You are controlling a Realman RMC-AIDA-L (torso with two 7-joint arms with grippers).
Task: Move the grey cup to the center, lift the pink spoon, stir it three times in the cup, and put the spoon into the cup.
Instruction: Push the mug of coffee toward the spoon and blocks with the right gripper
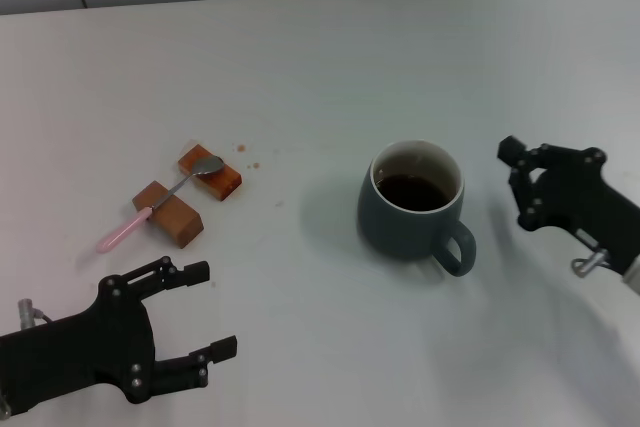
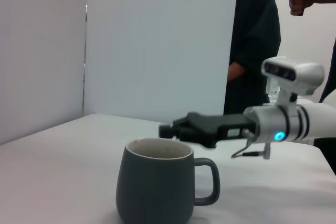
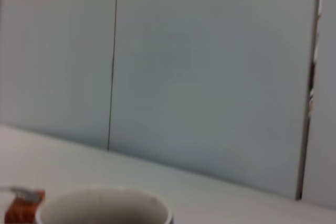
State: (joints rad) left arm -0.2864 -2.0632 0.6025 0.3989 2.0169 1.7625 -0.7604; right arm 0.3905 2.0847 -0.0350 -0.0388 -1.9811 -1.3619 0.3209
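Head view
Table: a white top is seen, with everything resting on it.
Cup: the grey cup is placed a little to the 3 o'clock side of the middle. It stands upright. A dark drink is seen inside it. Its handle is turned toward 5 o'clock.
Spoon: the pink spoon is found at 9 o'clock from the cup, well apart from it. It is laid across two brown blocks. Its silver bowl rests on the far block. Its stem crosses the near block. Its pink handle sticks out toward 8 o'clock.
Crumbs: a few small brown specks are seen just beside the far block.
Left gripper: it is held at 7 o'clock on the table, near the spoon but not touching it. Its jaws are spread apart and nothing is held.
Right gripper: it is held at 3 o'clock from the cup, near it but apart. Its jaws look close together, and nothing is held between them.

Left wrist view
Cup: it is seen from the side, upright, with its loop handle showing.
Right gripper: it is seen behind the cup, just above the rim, not touching.
People: dark clothes are seen behind a white screen.

Right wrist view
Cup: only its pale rim is seen.
Block: it is seen beside the cup, with the silver spoon bowl on top.
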